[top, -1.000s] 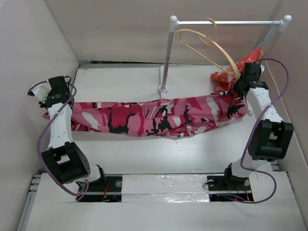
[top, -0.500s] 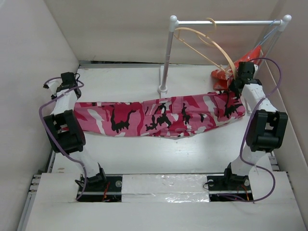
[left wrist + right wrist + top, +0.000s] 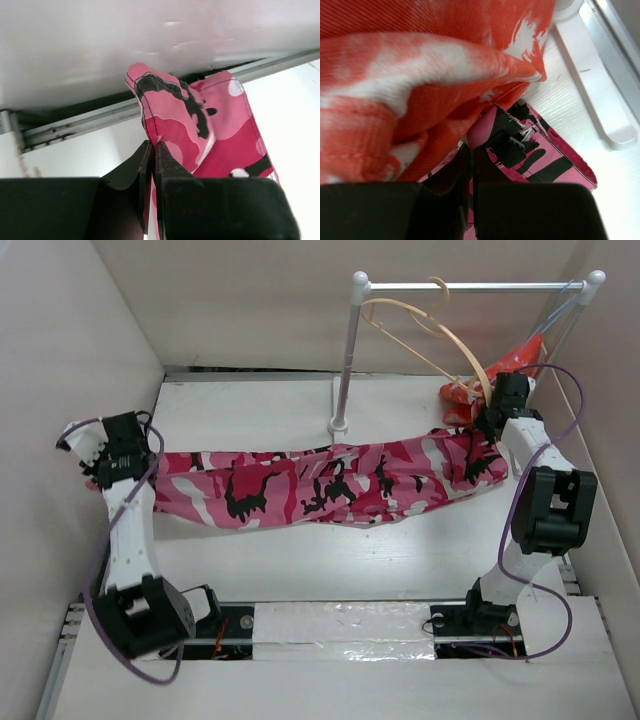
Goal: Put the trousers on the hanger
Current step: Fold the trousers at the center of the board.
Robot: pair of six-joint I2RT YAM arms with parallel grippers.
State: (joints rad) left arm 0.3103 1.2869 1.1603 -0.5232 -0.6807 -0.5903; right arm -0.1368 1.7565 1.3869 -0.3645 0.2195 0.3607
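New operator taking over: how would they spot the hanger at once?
Find the white rail on ball-topped posts at the back of the table. The hanger hangs tilted from it by its hook. It is a thin pale wooden outline, unlike the soft red-orange cloth beside its lower end.

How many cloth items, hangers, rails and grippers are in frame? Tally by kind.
Cloth items: 2 (trousers, red-orange cloth)
Hangers: 2 (wooden hanger, blue hanger)
Rails: 1 (rail)
Grippers: 2 (left gripper, right gripper, each closed on an end of the trousers)
Total: 7
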